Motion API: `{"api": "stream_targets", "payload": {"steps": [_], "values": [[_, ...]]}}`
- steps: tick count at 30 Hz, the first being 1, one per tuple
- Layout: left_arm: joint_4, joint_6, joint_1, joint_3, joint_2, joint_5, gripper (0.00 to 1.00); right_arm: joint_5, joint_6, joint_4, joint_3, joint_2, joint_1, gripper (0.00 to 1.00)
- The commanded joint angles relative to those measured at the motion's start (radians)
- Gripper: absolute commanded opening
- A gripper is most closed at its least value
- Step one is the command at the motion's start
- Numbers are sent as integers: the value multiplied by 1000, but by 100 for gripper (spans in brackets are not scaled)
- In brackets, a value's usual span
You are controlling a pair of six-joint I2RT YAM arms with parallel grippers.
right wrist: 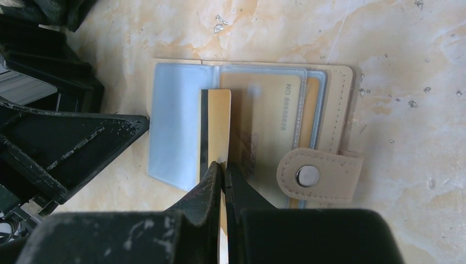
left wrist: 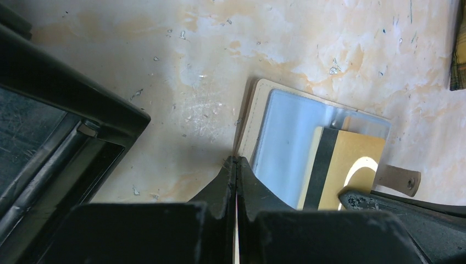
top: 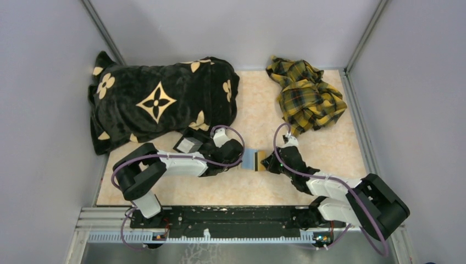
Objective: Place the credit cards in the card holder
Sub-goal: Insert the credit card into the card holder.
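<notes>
The tan card holder (top: 250,159) lies open on the marble table between both grippers. In the right wrist view its tab with a metal snap (right wrist: 319,176) points left, and clear sleeves (right wrist: 176,121) fan out left; one sleeve holds a tan card (right wrist: 264,115). My right gripper (right wrist: 222,168) is shut on the near edge of a gold credit card with a black stripe (right wrist: 217,121), which lies over the sleeves. My left gripper (left wrist: 236,162) is shut on the left edge of the card holder (left wrist: 250,126). The gold card (left wrist: 346,159) shows there too.
A black blanket with tan flower shapes (top: 159,104) lies at the back left. A yellow plaid cloth (top: 308,93) lies at the back right. A black framed tray (left wrist: 66,126) sits close left of the left gripper. Grey walls close in the table.
</notes>
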State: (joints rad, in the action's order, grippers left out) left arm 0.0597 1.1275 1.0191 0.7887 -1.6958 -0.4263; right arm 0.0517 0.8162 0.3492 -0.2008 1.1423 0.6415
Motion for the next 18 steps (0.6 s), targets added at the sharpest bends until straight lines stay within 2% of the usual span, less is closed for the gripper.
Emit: {"api": "stream_targets", "payload": {"steps": [1,14,18], "values": [[-105,-21,9,-13,-60,64,0,10,-5,5,26,65,17,0],[-113,-30,9,-18,-77,69,0,91,-7,56,19,113,17,0],[-109,-30,8,-17,-83,76,0,75,1,86,20,145,16,0]]}}
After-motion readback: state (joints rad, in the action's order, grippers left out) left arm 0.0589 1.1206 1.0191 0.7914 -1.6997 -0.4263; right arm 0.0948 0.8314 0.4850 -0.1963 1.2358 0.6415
